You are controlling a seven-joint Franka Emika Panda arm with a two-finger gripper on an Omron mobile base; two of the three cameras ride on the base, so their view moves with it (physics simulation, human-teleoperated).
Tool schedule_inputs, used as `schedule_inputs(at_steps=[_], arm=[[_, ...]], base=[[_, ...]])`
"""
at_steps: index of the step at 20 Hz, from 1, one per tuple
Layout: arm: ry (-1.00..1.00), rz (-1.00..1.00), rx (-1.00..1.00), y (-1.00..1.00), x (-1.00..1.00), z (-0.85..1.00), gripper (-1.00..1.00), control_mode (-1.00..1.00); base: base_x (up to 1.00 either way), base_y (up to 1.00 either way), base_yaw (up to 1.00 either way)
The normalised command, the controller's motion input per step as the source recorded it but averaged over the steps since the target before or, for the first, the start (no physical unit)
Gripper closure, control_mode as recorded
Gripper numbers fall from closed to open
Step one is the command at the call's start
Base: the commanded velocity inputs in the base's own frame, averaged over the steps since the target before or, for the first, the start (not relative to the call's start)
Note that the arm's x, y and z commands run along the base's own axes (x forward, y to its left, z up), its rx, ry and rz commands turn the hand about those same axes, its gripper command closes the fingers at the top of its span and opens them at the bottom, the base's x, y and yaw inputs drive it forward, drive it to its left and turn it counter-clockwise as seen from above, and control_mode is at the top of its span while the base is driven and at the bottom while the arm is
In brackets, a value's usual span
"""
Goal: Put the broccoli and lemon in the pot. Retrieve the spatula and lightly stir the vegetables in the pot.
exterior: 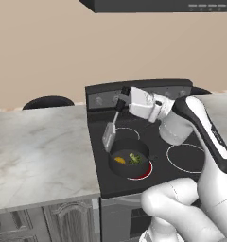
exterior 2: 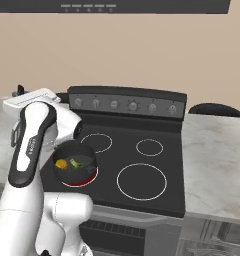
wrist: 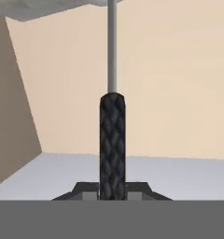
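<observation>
We are at a black stove [exterior: 181,130] set between marble benches [exterior: 39,151], a beige wall behind and a hood above. The pot [exterior: 129,163] sits on the front-left burner, whose ring glows red under it, and the lemon [exterior: 119,160] and broccoli [exterior: 134,158] lie side by side on its floor, so the loading part looks finished. Our hand [exterior: 121,100] hangs high up, to the left of the pot and nearer to us, clamped tight on the spatula [exterior: 111,127]: in the hand view the quilted black handle [wrist: 113,144] stands squeezed between the two fingertips, the thin metal shaft running on beyond it. The spatula hangs blade-down, tilted slightly, its slotted blade [exterior: 109,137] well above the pot, out to the left and apart from the vegetables. We judge that held like this, it only has to come down and across into the pot to begin a light stir.
</observation>
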Motion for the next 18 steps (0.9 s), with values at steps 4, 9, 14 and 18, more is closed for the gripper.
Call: schedule_inputs(at_steps=[4,9,14,18], arm=[[0.18,0.04,0.16,-0.33,0.00,0.20,1.00,-1.00],[0.00,0.00,0.00,-0.43,-0.01,0.08,1.00,-1.00],[0.00,0.00,-0.05,-0.59,0.00,0.00,1.00,-1.00],[0.00,0.00,-0.02,-0.59,-0.11,0.00,1.00,-1.00]], base=[[0.00,0.00,0.00],[0.00,0.00,0.00],[0.00,0.00,0.00],[0.00,0.00,0.00]])
